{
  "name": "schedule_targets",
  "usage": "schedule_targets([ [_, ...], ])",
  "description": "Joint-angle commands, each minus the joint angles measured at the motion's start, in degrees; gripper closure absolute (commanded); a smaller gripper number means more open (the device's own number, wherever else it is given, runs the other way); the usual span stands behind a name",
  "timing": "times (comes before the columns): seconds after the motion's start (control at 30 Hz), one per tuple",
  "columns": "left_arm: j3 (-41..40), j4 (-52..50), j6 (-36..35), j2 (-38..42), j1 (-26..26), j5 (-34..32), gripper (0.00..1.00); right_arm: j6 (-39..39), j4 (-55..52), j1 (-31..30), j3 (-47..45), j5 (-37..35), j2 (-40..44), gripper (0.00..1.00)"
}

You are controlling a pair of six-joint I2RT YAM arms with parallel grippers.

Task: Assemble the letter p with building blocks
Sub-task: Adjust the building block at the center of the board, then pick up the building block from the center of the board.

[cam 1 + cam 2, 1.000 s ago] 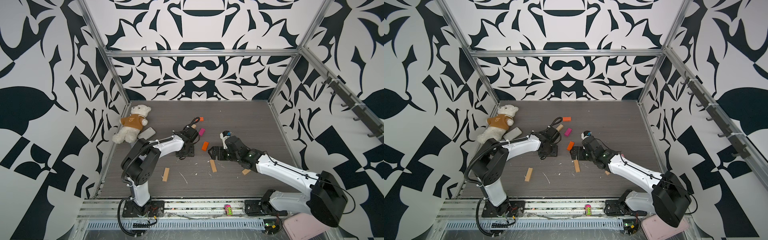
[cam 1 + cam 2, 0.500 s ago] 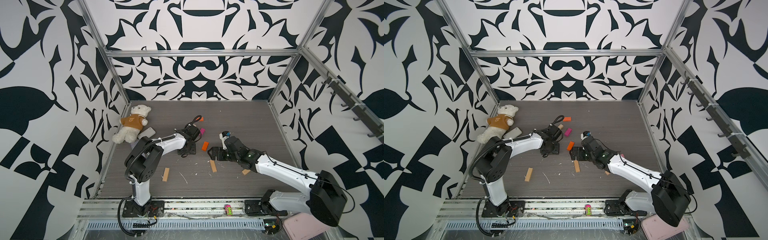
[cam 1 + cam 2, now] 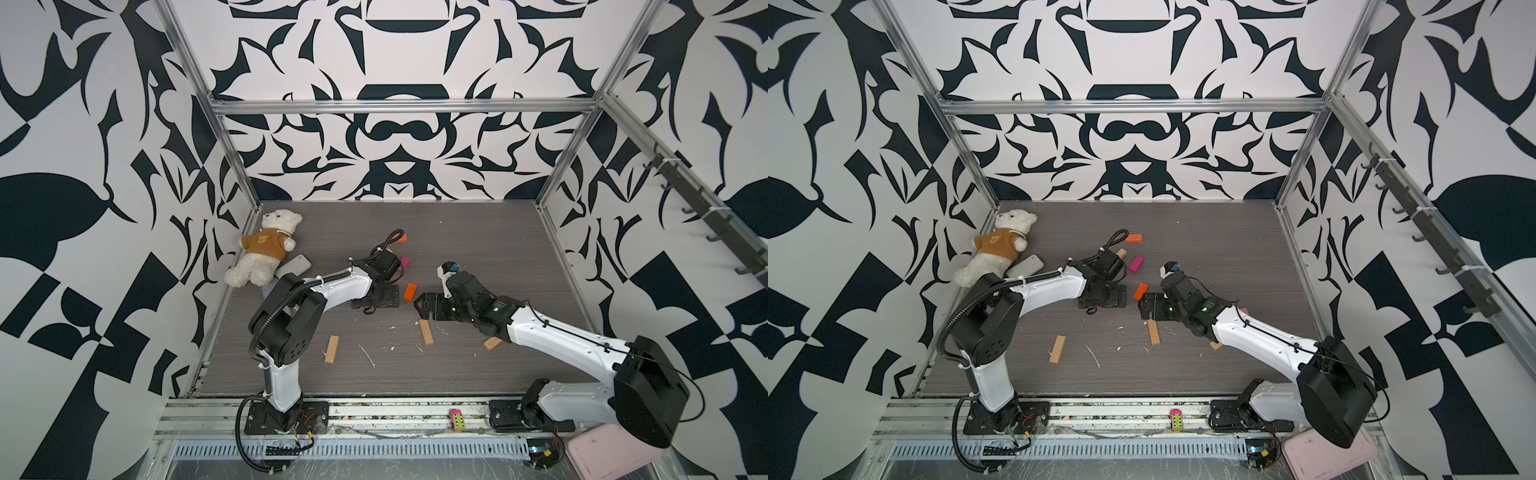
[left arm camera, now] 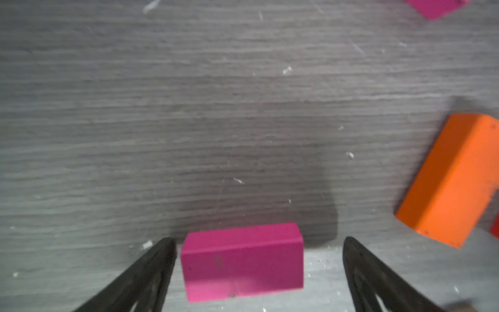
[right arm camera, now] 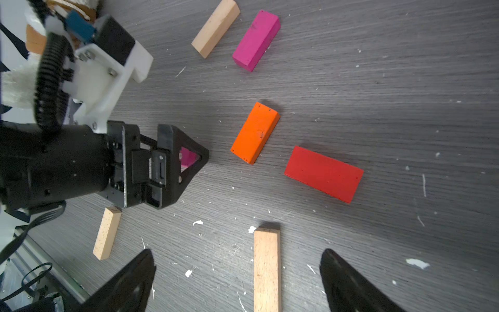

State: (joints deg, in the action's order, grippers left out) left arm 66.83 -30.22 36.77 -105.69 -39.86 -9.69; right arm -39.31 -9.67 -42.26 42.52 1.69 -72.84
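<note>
The left gripper stood released over the dark grey wood-grain tabletop. Its two black fingers were spread to either side of a magenta rectangular wooden block. That block lay flat on the table. One finger sat just beside its end and the other stood clear of it, so nothing was grasped. In the right wrist view the same block showed only as a pink patch through the finger's open frame.

Near that gripper lay an orange rectangular wooden block, and just past it a red rectangular wooden block, the two close but apart.

The right gripper was also unclenched, hovering with its fingers on either side of a plain tan wooden bar without touching it.

Toward the back of the table a second magenta block and a second tan bar lay near each other. A second orange block lay beyond them. A third tan bar lay alone toward the front, near the left arm's base. All the blocks were scattered flat across the tabletop, apart from one another.
</note>
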Motion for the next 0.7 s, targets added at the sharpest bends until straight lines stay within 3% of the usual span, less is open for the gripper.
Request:
schedule_targets([
  [0.0, -1.2, -1.2, 0.1, 5.1, 0.0, 2.1, 0.01, 0.2, -0.8, -0.4, 3.3, -1.8, -0.3, 0.02],
  [0.3, -4.0, -2.7, -3.4, 25.1, 2.7, 5.5, 0.01, -2.4, -4.4, -0.6, 9.8, -4.1, -7.0, 0.09],
  [0.47, -11.5, -0.2, -4.8, 39.9, 11.2, 11.8, 0.01, -5.1, -4.4, -0.6, 13.6, -4.7, -13.3, 0.13],
  [0.67, -15.0, -1.9, -9.1, 47.9, 19.7, 22.9, 0.01, -7.5, -5.2, -0.9, 19.1, -5.7, -22.4, 0.23],
])
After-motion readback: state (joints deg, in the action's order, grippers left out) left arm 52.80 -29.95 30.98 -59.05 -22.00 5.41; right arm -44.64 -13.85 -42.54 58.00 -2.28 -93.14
